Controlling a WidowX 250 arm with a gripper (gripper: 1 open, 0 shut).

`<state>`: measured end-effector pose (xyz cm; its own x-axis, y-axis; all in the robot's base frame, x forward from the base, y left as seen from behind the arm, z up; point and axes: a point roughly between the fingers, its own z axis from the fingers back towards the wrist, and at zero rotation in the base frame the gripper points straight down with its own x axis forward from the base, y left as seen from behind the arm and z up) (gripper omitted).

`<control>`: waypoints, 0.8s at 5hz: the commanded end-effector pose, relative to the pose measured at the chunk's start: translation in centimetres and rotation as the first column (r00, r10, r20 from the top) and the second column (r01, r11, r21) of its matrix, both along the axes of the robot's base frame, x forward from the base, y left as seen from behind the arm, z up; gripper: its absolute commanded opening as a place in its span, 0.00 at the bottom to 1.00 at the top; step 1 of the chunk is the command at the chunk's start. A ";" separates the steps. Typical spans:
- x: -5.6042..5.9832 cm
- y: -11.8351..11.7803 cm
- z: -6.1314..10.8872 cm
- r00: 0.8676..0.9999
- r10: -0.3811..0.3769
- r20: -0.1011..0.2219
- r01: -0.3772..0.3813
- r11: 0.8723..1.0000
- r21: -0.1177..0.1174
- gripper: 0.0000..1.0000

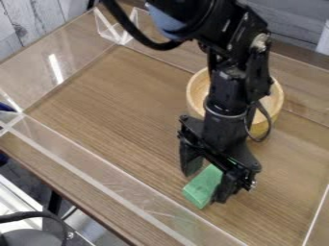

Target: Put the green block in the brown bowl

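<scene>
The black gripper point(214, 179) is seen pointing straight down w/ fingers spread wide, set astride the green block point(203, 186), one finger on either side; actual contact can't be made out. The block, a matte bright-green bar, lies flat on the wood-grain tabletop point(110, 106) near the front edge, long axis running from lower left to upper right toward the bowl, its far end hidden by the gripper. Behind the arm the round, thick-walled tan brown bowl point(197, 91) is partly covered, approx. half its rim shown.

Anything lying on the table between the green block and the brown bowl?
No loose object: only bare wooden tabletop separates the green block from the brown bowl, with the open gripper straddling the block.
</scene>
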<state>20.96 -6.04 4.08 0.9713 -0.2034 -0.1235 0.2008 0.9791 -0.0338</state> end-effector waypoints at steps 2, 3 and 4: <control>0.7 0.4 0.2 0.999 0.018 0.033 -0.017 1.000 -0.018 1.00; 0.7 0.6 0.1 0.999 0.021 0.035 -0.020 1.000 -0.022 1.00; 0.7 0.7 0.1 0.999 0.025 0.043 -0.024 0.999 -0.028 1.00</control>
<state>20.92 -5.43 3.47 0.9750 -0.1918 -0.1118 0.1872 0.9810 -0.0507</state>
